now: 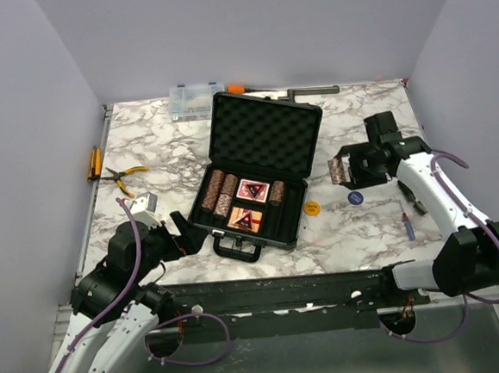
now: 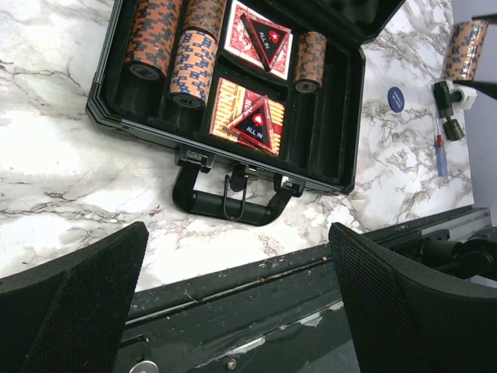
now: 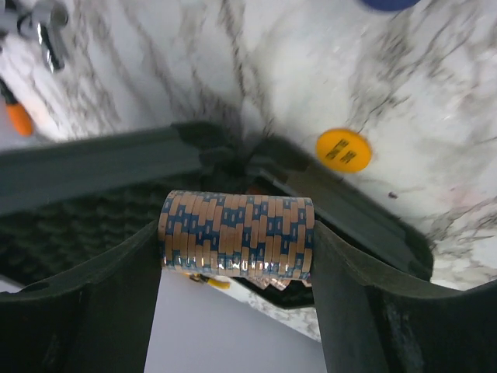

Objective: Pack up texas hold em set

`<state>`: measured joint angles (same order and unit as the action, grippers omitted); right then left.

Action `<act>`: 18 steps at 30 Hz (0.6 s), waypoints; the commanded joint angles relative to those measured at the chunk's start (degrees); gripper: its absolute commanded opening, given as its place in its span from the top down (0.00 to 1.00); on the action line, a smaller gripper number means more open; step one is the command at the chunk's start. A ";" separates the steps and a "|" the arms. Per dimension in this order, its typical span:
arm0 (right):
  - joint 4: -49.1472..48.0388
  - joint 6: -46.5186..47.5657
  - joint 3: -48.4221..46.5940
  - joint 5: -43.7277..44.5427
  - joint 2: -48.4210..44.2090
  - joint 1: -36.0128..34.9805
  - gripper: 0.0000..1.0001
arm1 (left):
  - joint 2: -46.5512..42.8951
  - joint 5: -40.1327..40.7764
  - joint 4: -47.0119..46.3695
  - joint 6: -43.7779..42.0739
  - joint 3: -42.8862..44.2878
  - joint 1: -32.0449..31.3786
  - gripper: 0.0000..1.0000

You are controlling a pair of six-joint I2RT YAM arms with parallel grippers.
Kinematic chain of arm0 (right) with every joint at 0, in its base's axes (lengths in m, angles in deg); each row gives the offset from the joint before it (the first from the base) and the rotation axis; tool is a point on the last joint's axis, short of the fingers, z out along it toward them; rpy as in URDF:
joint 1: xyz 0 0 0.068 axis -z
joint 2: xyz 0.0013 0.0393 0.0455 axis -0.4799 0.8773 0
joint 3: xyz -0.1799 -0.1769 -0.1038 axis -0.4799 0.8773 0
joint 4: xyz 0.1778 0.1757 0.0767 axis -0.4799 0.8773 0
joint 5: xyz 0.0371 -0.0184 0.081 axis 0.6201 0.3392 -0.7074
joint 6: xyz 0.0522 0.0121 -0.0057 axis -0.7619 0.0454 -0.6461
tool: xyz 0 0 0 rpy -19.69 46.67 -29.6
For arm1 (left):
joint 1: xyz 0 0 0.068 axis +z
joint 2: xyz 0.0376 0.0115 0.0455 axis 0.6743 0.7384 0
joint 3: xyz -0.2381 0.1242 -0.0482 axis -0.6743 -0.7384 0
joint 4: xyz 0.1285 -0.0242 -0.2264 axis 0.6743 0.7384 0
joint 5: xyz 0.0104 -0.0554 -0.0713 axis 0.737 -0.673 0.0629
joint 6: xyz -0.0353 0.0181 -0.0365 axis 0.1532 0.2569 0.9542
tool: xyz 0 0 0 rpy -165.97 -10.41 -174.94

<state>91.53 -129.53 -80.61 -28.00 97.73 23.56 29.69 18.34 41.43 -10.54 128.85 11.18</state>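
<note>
The left arm (image 1: 110, 284) sits folded low at its near corner, elbow tucked. Its wrist is turned inward and the left gripper (image 1: 178, 233) has its jaws spread wide with nothing between them. The right arm (image 1: 436, 198) stretches up its own side, forearm angled away from the base and wrist bent inward. The right gripper (image 1: 342, 172) has its fingers (image 3: 101, 295) clamped on the ends of a chip stack (image 3: 237, 235), seemingly held aloft.

Blue token (image 3: 390, 3) mostly beyond the top edge.
</note>
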 commanded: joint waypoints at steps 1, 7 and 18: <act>1.31 -8.96 -5.73 5.85 1.55 -8.51 0.99 | -0.84 -0.55 -0.60 -0.41 -0.61 0.29 0.02; 1.79 -18.17 -6.64 9.08 3.75 -19.81 0.99 | -0.92 -0.60 -0.64 -0.42 -0.63 0.29 0.02; -2.30 -26.51 -4.90 8.09 8.29 -25.87 0.99 | -0.97 -0.77 -0.68 -0.50 -0.65 0.33 0.02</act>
<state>93.19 -150.51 -86.42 -20.85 105.30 -2.13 29.30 18.34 41.43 -10.56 128.85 11.18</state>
